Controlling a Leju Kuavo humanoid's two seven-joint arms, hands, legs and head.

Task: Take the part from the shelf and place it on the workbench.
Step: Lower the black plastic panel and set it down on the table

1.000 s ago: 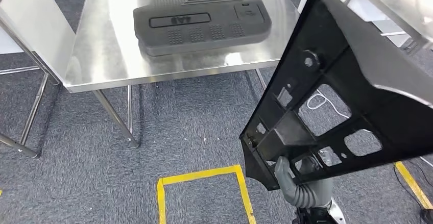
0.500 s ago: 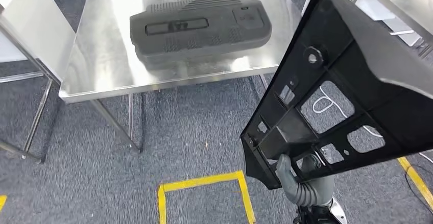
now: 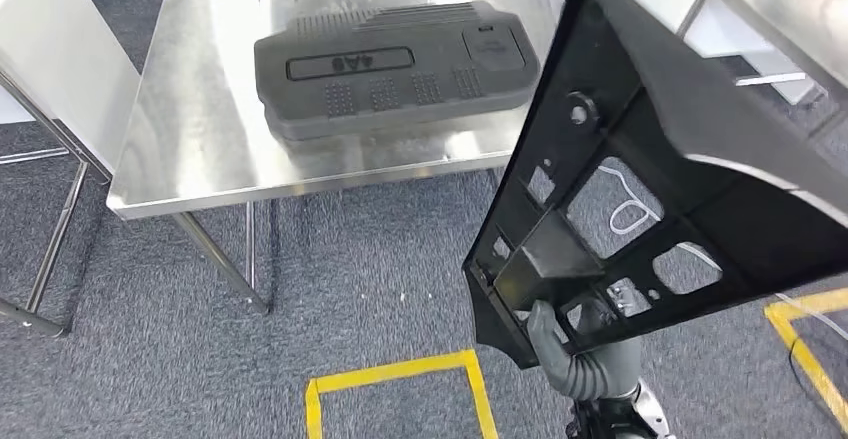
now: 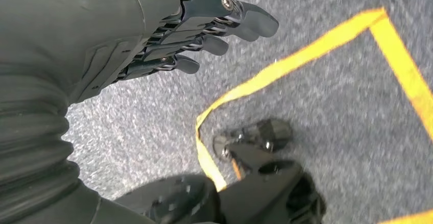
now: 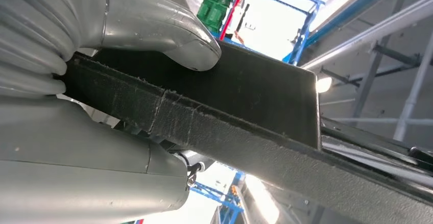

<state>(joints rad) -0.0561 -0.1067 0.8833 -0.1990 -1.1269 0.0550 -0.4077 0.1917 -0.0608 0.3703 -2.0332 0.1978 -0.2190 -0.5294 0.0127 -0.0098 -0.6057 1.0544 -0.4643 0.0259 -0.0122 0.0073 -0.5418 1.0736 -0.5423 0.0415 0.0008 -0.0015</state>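
Observation:
A large black plastic part (image 3: 660, 159) with ribs and cut-out holes stands tilted at the right of the head view, above the carpet. My right hand (image 3: 575, 344) grips its lower edge from below. In the right wrist view the grey thumb (image 5: 153, 25) presses on the part's (image 5: 245, 106) black edge. My left hand (image 4: 204, 25) hangs over the carpet with its fingers straight and apart, holding nothing. The steel workbench (image 3: 190, 129) stands ahead and to the left of the held part.
A dark grey moulded cover (image 3: 390, 64) lies in the middle of the workbench. A yellow tape square (image 3: 400, 384) marks the carpet in front of me. Steel frame legs (image 3: 50, 229) stand at the far left, and another steel surface (image 3: 790, 9) sits at the upper right.
The whole view has shifted a little, so the camera moved. The held part has stayed in about the same place. My right hand keeps its grip.

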